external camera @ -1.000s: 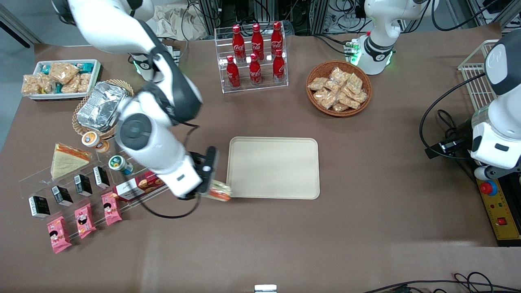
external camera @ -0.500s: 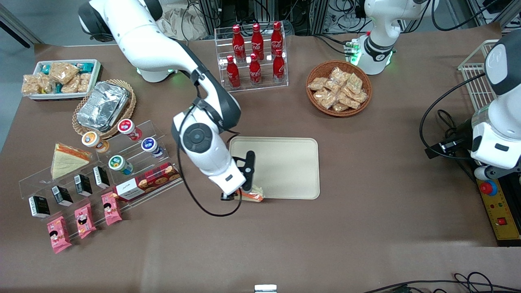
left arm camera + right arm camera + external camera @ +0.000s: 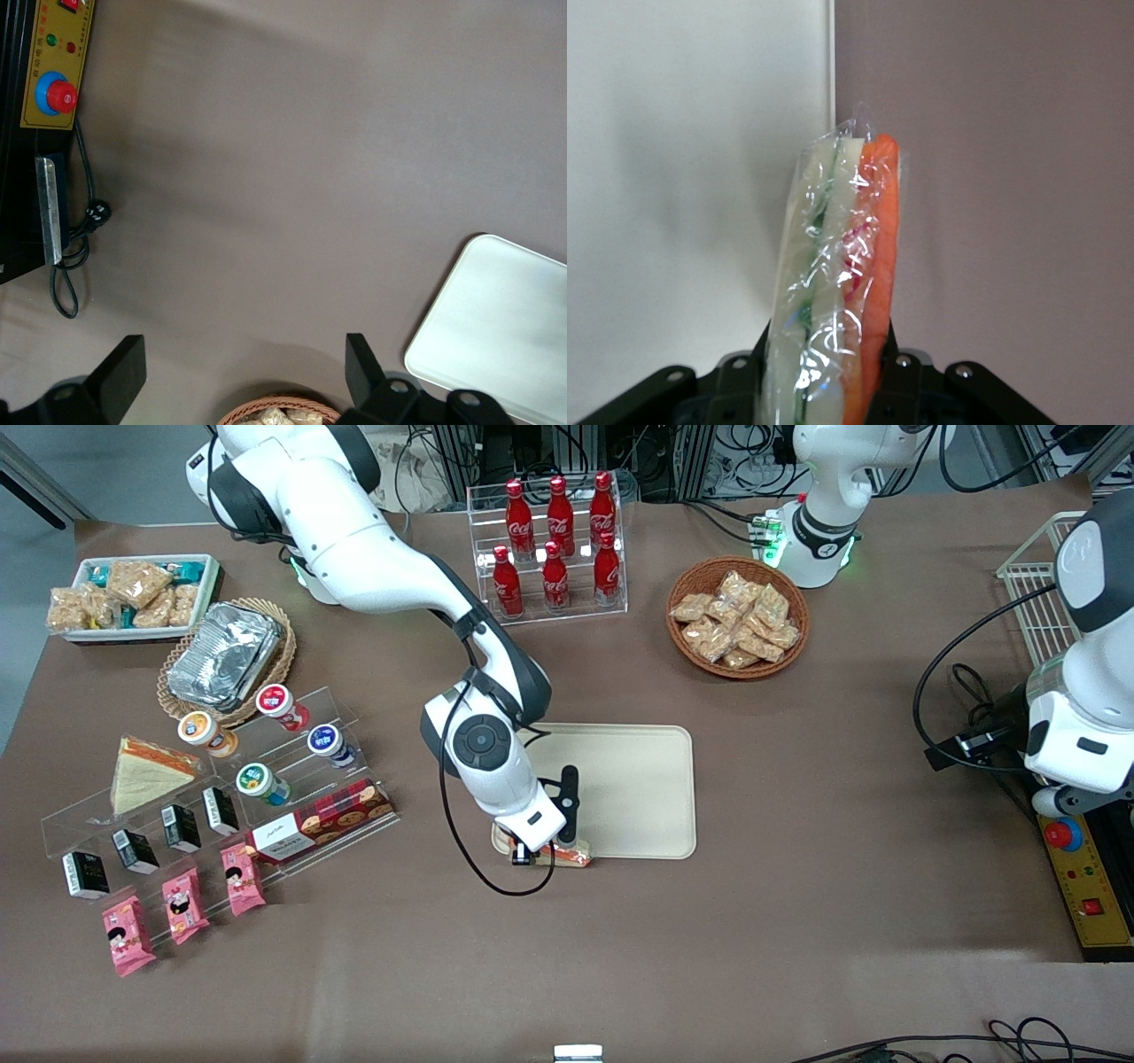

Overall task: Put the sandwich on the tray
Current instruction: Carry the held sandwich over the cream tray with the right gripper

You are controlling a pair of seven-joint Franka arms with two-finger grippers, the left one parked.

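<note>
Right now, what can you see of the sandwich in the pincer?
The sandwich is a thin wedge in crinkled clear wrap, its cut edge showing pale bread, green bits and an orange-red layer. It stands on edge, clamped at its base by the right arm's pincer. It hangs over the tray rim nearest the front camera, partly above tray, partly above brown tabletop; contact with either is unclear.

The gripper [image 3: 547,852], clamped on the sandwich [image 3: 833,283], hangs over the tray's [image 3: 638,779] edge nearest the front camera. Beneath the jaws lie bare tray surface on one flank and open brown tablecloth [image 3: 1010,177] on the other. The tiered acrylic snack stand [image 3: 292,815] sits well apart, toward the working arm's end.
</note>
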